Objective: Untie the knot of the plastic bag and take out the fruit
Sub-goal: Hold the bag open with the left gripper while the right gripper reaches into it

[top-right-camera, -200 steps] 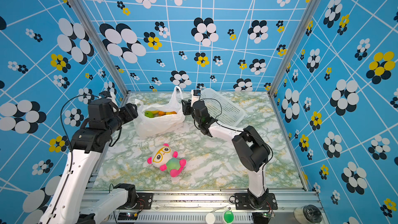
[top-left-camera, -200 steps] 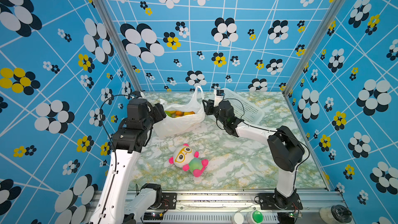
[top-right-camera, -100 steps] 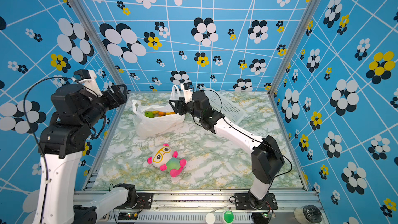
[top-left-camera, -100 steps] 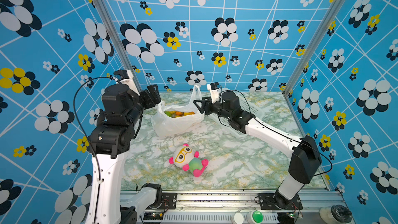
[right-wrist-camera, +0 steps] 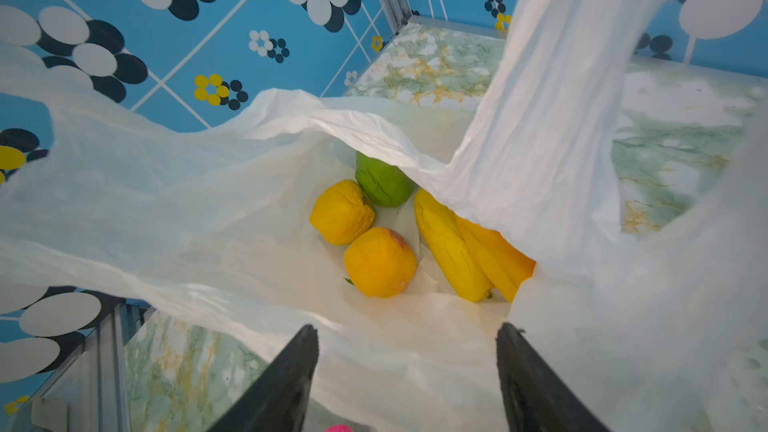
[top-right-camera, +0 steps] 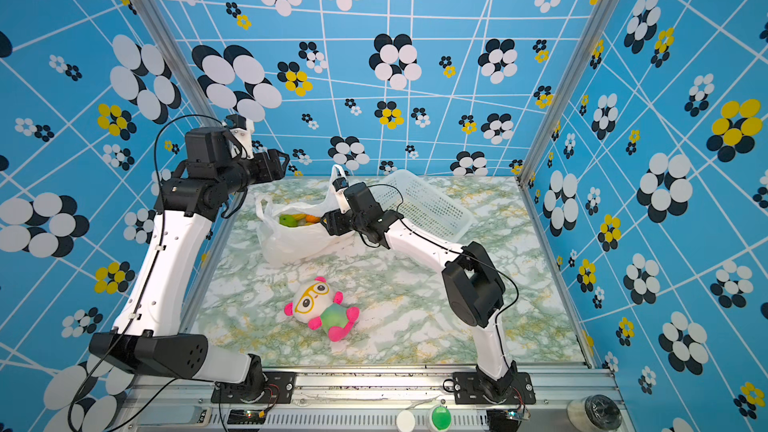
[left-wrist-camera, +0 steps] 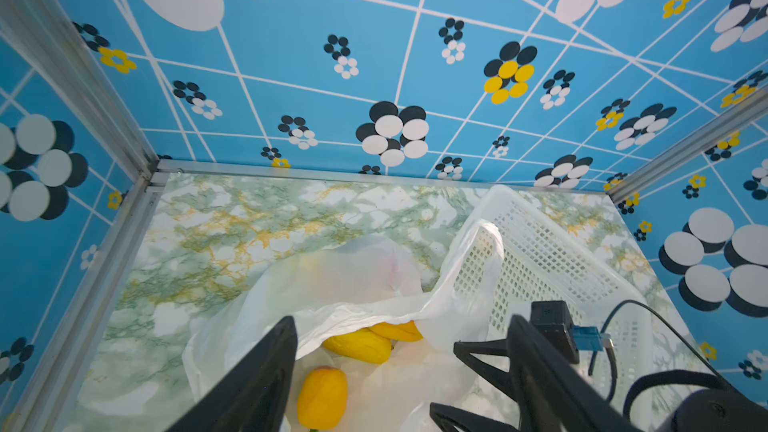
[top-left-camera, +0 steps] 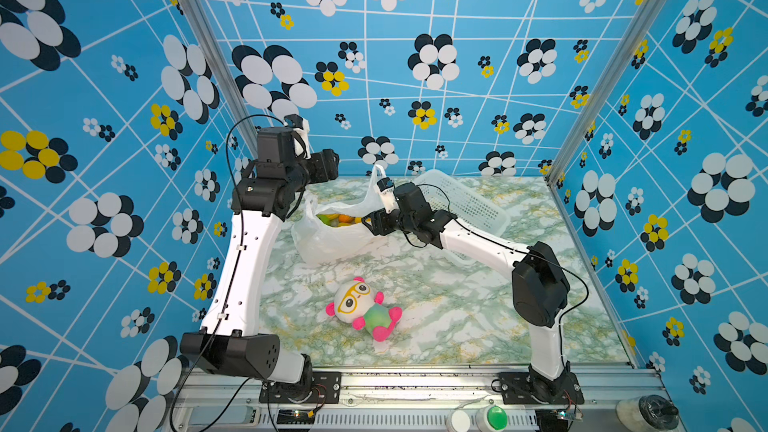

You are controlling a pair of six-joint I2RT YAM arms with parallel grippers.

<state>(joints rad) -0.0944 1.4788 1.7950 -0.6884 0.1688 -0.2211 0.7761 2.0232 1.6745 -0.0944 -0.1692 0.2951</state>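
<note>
The plastic bag (top-left-camera: 328,238) (top-right-camera: 291,238) lies on the marble table with its mouth gaping. One loop handle (top-left-camera: 376,184) stands up. The knot is not in view. Fruit (top-left-camera: 343,219) (top-right-camera: 297,219) lies inside: two yellow-orange round ones (right-wrist-camera: 380,261), a green one (right-wrist-camera: 382,184) and long yellow ones (right-wrist-camera: 453,251). My right gripper (top-left-camera: 372,222) (right-wrist-camera: 407,328) is open at the bag's right rim, pointing into the mouth with thin plastic under its fingers. My left gripper (top-left-camera: 332,164) (left-wrist-camera: 402,320) hangs open above the bag's left side, holding nothing.
A white perforated basket (top-left-camera: 461,201) (left-wrist-camera: 561,251) stands tilted just behind and right of the bag, close to my right arm. A plush doll (top-left-camera: 363,307) (top-right-camera: 322,309) lies in the middle front of the table. Blue patterned walls close in on three sides.
My left arm has risen a little higher above the bag's left rim. My right gripper has moved left and down to the bag's mouth, its jaws wider apart than a second ago.
</note>
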